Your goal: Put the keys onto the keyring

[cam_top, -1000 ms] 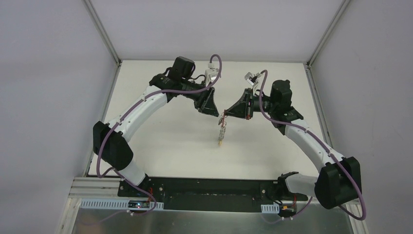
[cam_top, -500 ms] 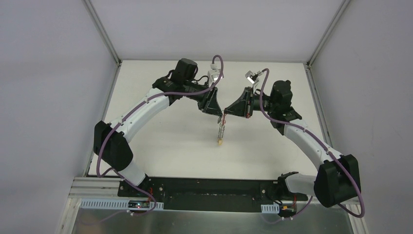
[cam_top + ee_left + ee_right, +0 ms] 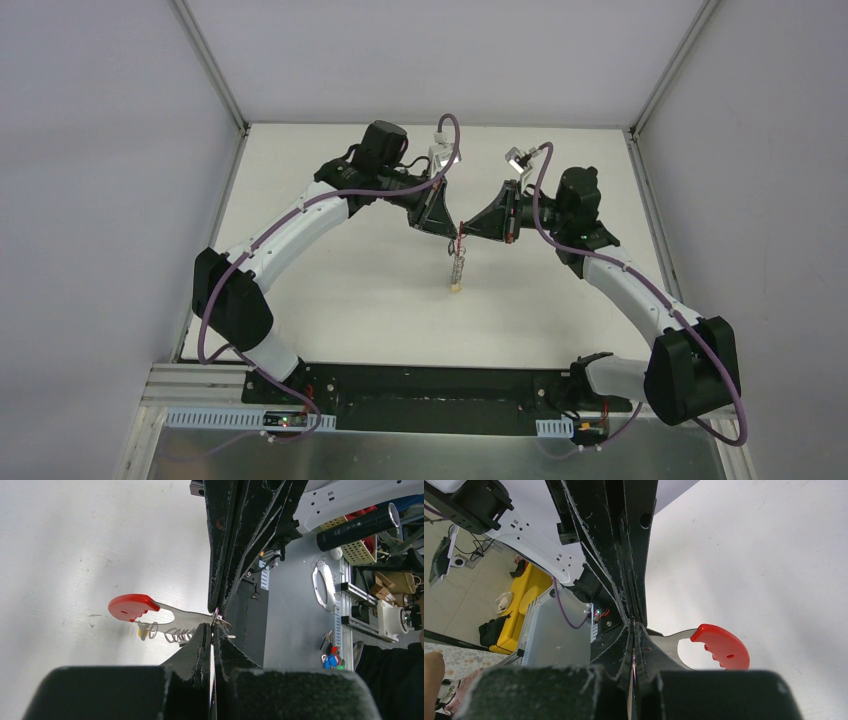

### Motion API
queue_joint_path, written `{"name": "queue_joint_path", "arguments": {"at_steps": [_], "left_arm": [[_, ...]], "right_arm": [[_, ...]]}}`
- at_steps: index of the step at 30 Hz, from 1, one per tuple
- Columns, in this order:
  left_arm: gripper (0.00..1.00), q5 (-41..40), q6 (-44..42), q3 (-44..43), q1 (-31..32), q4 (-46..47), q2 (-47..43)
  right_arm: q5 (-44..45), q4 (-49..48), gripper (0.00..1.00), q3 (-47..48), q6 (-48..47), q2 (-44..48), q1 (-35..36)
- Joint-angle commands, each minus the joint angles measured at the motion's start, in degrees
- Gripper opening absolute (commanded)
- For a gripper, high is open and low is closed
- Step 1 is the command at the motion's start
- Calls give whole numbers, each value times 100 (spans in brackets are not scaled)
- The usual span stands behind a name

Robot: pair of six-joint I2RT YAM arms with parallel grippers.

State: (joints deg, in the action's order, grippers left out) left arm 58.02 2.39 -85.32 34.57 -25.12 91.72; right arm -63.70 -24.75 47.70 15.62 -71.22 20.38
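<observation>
The keys (image 3: 457,265) hang over the table (image 3: 380,300), yellow head nearest. Behind them, the right gripper (image 3: 467,233) pinches the bunch's top. The left gripper (image 3: 452,229), closed tip-to-tip, grips the bunch's top too. The right gripper should open next, leaving the bunch to the left.

Two white-and-black arms, left arm (image 3: 290,225) and right arm (image 3: 630,285), two pairs of black jaws, one bunch of keys (image 3: 457,262) at the jaw tips, one yellow-headed key (image 3: 455,289), one red-tipped metal plate, one white bench (image 3: 340,290).
</observation>
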Motion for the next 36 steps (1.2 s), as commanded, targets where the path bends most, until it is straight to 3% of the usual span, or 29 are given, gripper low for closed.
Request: {"name": "queue_joint_path", "arguments": {"at_steps": [1, 11, 18, 24, 36], "left_arm": [[0, 185, 145, 3, 41, 218, -247], [0, -910, -66, -756, 41, -1212, -112], [0, -1381, -331, -861, 41, -1483, -268], [0, -1459, -535, -968, 41, -1649, -429], [0, -2446, -1296, -1611, 496, -2868, -451]], "right_arm": [[-71, -381, 0, -11, -19, 25, -17], [476, 1224, 0, 519, -1106, 16, -18], [453, 2310, 0, 1196, -1871, -100, -20], [479, 2593, 1, 1373, -2062, -146, -14], [588, 2552, 15, 1252, -2168, 47, 30]]}}
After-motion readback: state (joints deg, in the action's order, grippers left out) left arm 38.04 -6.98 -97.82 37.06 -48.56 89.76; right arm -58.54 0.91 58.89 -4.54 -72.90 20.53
